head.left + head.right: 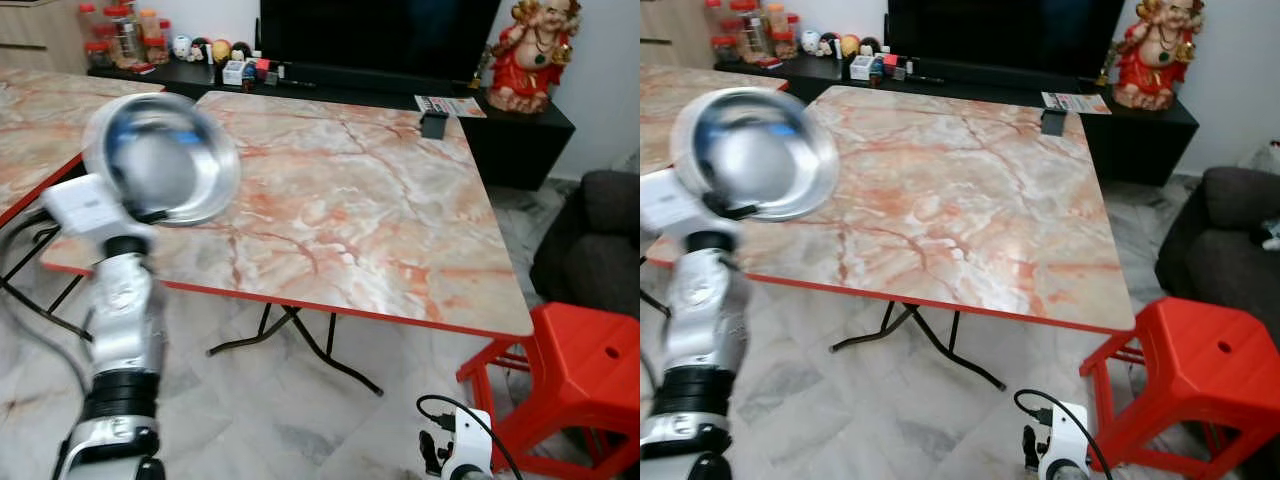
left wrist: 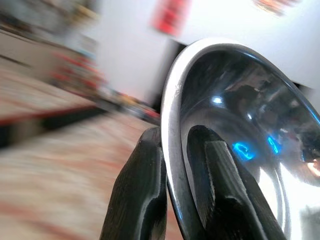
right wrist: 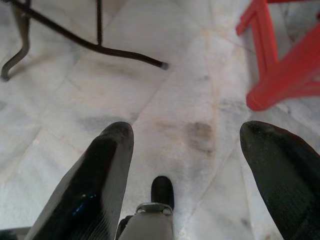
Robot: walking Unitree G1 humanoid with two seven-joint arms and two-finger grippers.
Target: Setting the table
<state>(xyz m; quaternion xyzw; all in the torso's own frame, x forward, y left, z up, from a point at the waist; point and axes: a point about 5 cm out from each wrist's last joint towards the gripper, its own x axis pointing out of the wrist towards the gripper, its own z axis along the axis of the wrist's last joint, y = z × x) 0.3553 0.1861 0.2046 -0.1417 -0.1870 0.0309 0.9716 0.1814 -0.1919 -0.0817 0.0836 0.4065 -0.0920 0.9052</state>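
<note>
Left arm (image 1: 122,330) is showing silver ribbed casing with black joint bands and a white block-shaped wrist housing. Left gripper (image 2: 172,200) is presenting 2 long black fingers with a textured matte finish. Right arm (image 1: 462,445) is showing a white housing with a looping black cable. Right gripper (image 3: 200,170) is presenting 2 broad black fingers.

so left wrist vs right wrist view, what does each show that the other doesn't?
Left wrist: the left gripper shut on the rim of a steel bowl, with the marble-pattern tabletop blurred behind. Right wrist: the right gripper open over the marble floor, with the table's black leg and a red stool. Shared: two black fingers.
</note>
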